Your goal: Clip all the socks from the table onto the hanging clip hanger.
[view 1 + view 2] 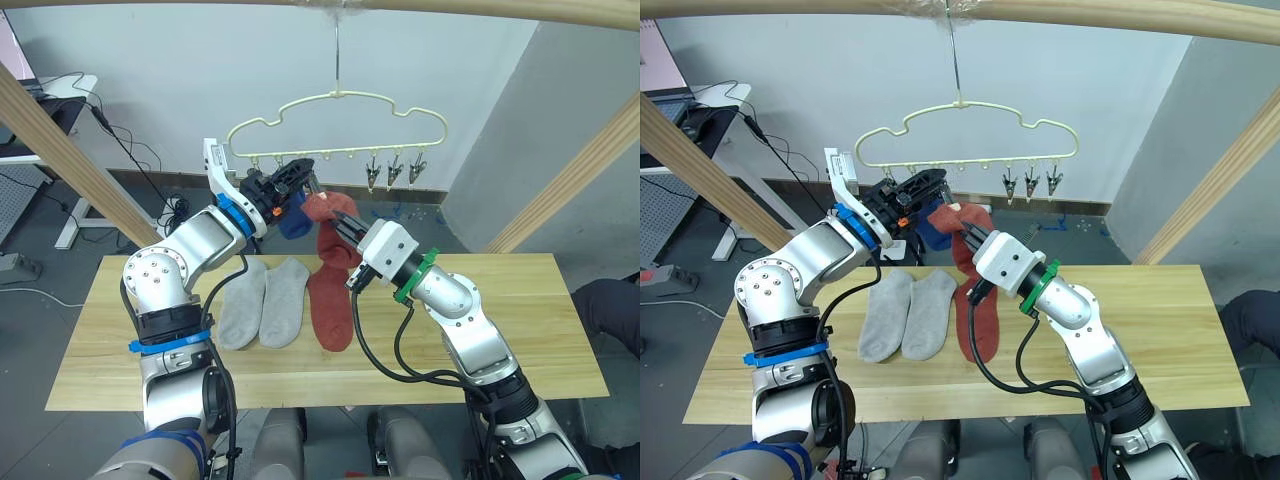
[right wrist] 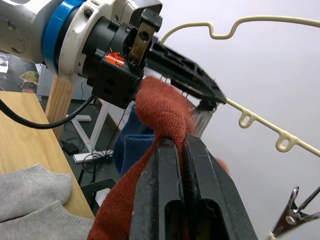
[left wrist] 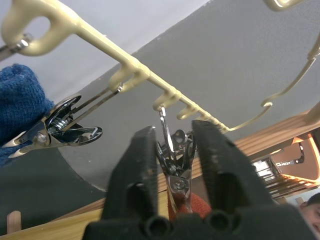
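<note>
The pale-yellow clip hanger hangs from a pole above the table. My left gripper is raised to its bar and partly open around a metal clip. Right beside that clip, my right gripper is shut on the cuff of a rust red sock, which hangs down from its fingers. One blue sock hangs clipped just left of it. Two light grey socks and another rust red sock lie flat on the table.
Thick wooden poles slant down on both sides of the table, and one runs overhead. Three free clips hang at the bar's right end. A desk with cables stands back left. Someone's dark trouser leg is at the right edge.
</note>
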Controlling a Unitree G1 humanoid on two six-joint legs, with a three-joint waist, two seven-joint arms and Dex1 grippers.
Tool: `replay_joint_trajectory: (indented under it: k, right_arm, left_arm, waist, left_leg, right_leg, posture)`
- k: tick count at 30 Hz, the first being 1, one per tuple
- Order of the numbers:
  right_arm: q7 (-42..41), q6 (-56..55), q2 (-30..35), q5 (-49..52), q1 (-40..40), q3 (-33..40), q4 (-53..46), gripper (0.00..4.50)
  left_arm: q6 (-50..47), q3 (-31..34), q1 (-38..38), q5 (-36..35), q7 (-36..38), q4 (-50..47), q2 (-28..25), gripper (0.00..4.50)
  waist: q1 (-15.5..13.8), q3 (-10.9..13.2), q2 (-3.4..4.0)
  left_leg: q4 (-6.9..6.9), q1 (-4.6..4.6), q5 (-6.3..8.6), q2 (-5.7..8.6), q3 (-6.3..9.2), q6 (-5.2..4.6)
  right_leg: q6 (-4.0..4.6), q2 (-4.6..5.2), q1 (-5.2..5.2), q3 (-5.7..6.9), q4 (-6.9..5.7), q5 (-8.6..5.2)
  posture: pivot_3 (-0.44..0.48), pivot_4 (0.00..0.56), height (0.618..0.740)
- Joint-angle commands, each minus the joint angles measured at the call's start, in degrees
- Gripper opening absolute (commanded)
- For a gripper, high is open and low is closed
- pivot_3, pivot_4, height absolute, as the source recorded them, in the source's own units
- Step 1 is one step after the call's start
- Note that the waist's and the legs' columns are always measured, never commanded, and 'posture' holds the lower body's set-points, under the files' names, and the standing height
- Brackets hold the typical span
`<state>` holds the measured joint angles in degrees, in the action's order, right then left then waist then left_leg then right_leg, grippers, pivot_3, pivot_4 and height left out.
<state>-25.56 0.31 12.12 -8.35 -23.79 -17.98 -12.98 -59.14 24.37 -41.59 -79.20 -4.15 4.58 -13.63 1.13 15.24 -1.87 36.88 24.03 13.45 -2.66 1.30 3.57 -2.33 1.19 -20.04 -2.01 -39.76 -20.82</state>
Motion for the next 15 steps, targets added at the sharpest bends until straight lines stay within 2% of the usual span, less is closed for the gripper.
replay_joint_trajectory:
  k: [1,6,8,9,12,15]
  right_arm:
    - [0.0,-1.2,-0.3,0.3,-0.4,0.0,-1.5,0.0]
    - [-0.6,-0.4,-0.7,0.7,-0.1,-0.5,-1.3,0.0]
    - [-0.9,1.2,-1.2,1.5,0.0,-0.3,-0.5,0.0]
    - [-0.9,2.1,-1.5,1.9,0.0,0.0,0.0,0.0]
    - [-1.1,6.5,-2.9,5.1,0.1,2.0,1.6,0.67]
    - [-2.0,8.0,-2.4,6.7,-0.5,3.4,2.9,1.71]
  left_arm:
    - [1.0,0.3,-0.5,-1.9,0.5,-1.9,-0.1,2.51]
    - [0.2,0.3,-0.4,-4.0,0.7,-2.8,-1.4,3.99]
    - [-0.9,-0.6,0.4,-3.1,1.7,-4.0,-3.4,4.49]
    - [-1.5,-1.2,0.9,-2.5,2.1,-4.8,-4.6,4.49]
    - [-4.1,-4.0,3.1,0.0,4.9,-8.2,-9.6,4.5]
    - [-5.8,-5.8,4.6,1.5,8.1,-10.9,-14.3,4.5]
  waist:
    - [0.0,0.0,0.0]
    - [0.0,0.0,0.0]
    - [0.0,0.0,0.0]
    - [0.1,0.0,0.0]
    - [0.2,0.0,0.01]
    - [-0.1,0.1,0.01]
  left_leg:
    - [0.0,0.0,0.0,0.0,0.0,0.0]
    - [0.0,0.01,0.0,0.0,0.0,0.0]
    - [0.0,0.02,0.0,0.0,0.0,0.0]
    - [-0.01,0.02,0.0,-0.02,0.0,0.0]
    - [-0.05,0.0,0.0,-0.05,-0.01,0.01]
    - [-0.06,0.01,-0.01,-0.03,0.0,0.03]
  right_leg:
    - [0.0,0.0,0.0,0.0,0.0,0.0]
    - [0.0,0.0,0.0,0.0,0.0,0.0]
    - [0.0,0.0,-0.02,-0.01,0.0,0.0]
    - [0.0,0.0,-0.03,-0.01,0.0,0.0]
    - [0.0,0.0,-0.06,-0.03,-0.02,0.0]
    - [0.0,0.01,-0.07,-0.02,-0.02,0.0]
  posture:
    - [0.045,0.262,0.74]
    - [0.048,0.259,0.74]
    - [0.048,0.259,0.74]
    - [0.048,0.259,0.74]
    - [0.06,0.262,0.74]
    - [0.072,0.264,0.74]
